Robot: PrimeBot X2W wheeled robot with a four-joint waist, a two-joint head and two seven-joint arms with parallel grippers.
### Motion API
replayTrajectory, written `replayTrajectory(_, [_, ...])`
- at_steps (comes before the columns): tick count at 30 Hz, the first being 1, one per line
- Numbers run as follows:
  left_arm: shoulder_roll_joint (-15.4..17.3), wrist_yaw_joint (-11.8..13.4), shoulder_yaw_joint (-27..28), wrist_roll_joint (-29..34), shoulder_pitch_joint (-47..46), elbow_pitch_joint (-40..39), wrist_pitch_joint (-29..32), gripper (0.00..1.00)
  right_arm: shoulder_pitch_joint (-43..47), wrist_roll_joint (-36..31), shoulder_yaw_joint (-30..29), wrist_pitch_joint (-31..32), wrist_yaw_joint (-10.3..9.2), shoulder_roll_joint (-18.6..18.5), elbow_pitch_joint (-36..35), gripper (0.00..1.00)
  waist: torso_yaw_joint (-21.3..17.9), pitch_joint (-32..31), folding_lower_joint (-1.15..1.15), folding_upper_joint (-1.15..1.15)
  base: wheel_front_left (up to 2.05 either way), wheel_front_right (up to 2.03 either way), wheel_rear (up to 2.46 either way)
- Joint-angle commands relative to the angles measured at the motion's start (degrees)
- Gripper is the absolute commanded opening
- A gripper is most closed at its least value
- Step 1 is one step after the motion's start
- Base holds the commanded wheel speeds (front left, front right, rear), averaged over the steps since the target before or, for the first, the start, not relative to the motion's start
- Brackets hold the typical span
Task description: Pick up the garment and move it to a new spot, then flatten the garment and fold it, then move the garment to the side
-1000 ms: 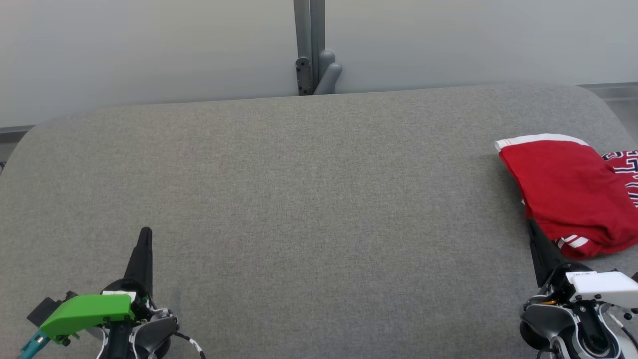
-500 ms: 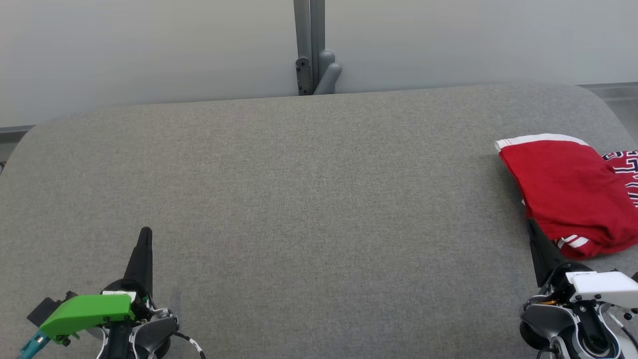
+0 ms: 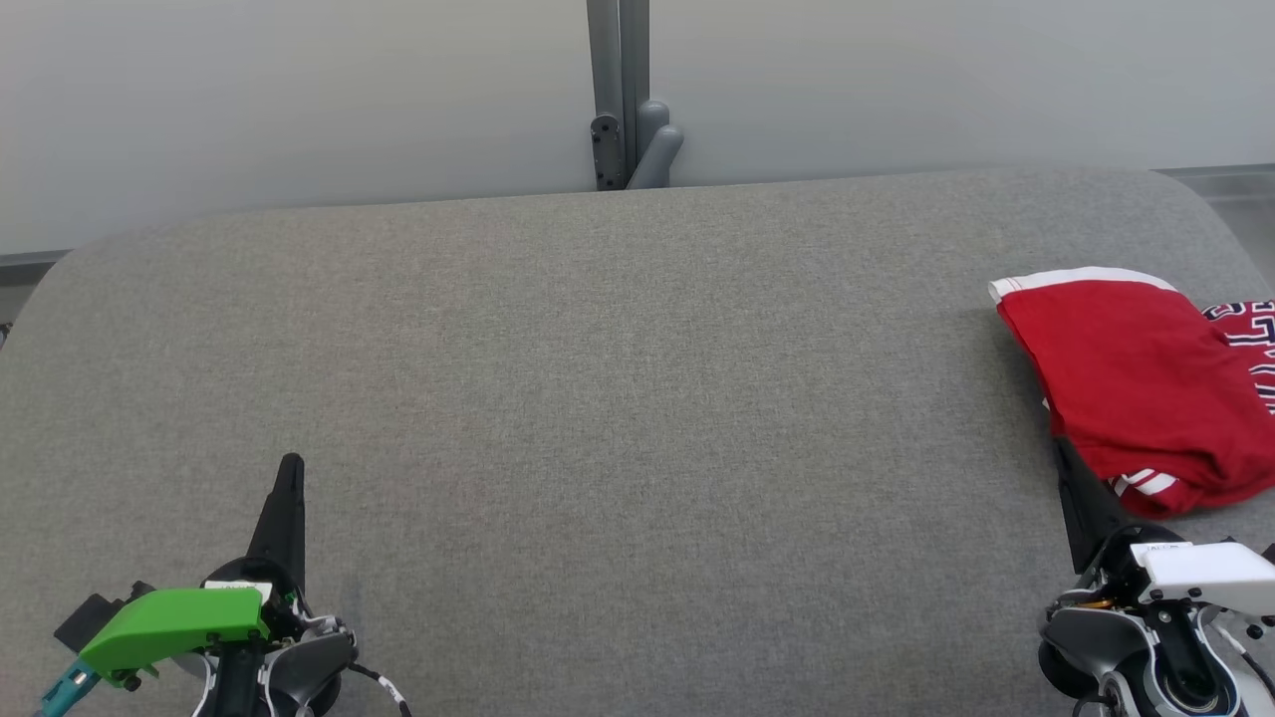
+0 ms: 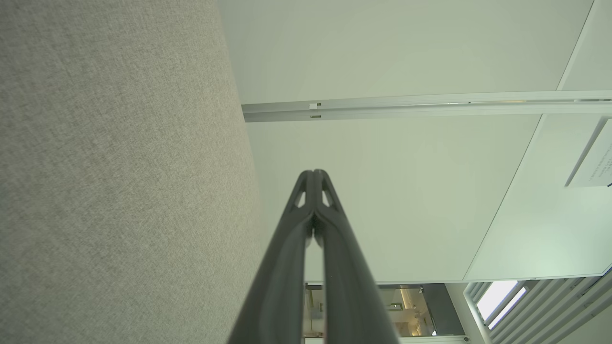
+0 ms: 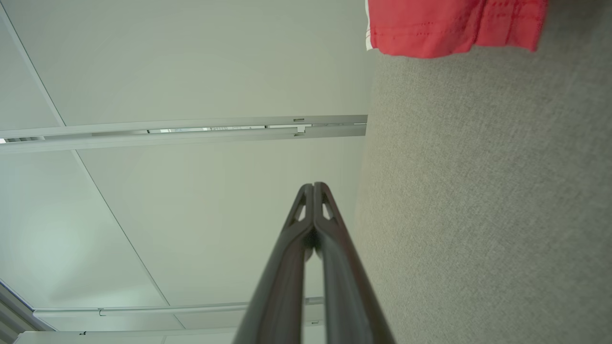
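- Red garment lies folded at the right edge of the grey fabric table.
- Left gripper is clenched and empty, near the front-left corner.
- Right gripper is clenched on nothing, just beside the garment.

Desk: a grey woven covering is lying across it, with the far corners rounding off at 10 and 2 o'clock. A pale wall is running behind the far edge. A grey post is standing at 12 o'clock, with a rounded grey fitting sitting at its foot. In the left wrist view, a metal rail is crossing the wall. A white notice is hanging at 3 o'clock, its text too small to read, and slats are showing at 5 o'clock.
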Motion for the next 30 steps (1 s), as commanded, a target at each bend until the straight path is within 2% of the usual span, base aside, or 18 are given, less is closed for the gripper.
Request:
replayTrajectory(1, [0.4,-0.2,0.1,-0.1,-0.7,-0.2,0.1,0.00,-0.2,0.3,0.0,0.1,0.02,-0.3,0.1,0.00,0.0,0.0,0.00,0.00,0.00,0.00,0.00])
replayTrajectory(30, [0.4,-0.2,0.1,-0.1,-0.7,-0.2,0.1,0.00,-0.2,0.3,0.0,0.1,0.02,-0.3,0.1,0.00,0.0,0.0,0.00,0.00,0.00,0.00,0.00])
